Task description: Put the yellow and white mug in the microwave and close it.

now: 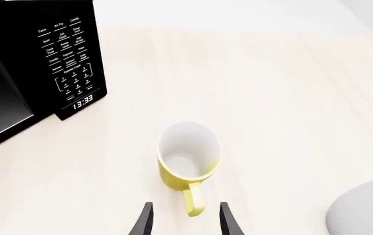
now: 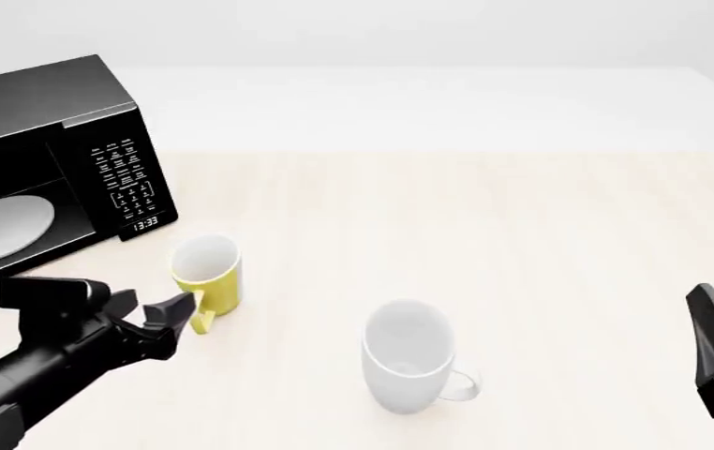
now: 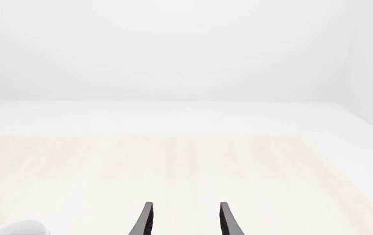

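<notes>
lowest and closest at the left, the left gripper (image 2: 180,309) has its fingers spread either side of the yellow and white mug's (image 2: 206,272) handle, not yet clamped — lined up, i judge, for a handle grasp. just beyond, the microwave (image 2: 51,159) stands open, turntable plate (image 2: 1,228) bare, clock reading 13:33. further right the white mug (image 2: 409,356) stands apart; the right gripper (image 3: 185,220) idles, fingers parted.

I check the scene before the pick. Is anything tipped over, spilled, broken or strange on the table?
Nothing stands out. The yellow and white mug stands upright near the microwave, empty as far as I can see, with its handle towards the open left gripper. The white mug is also upright. No spill or damage shows.
</notes>
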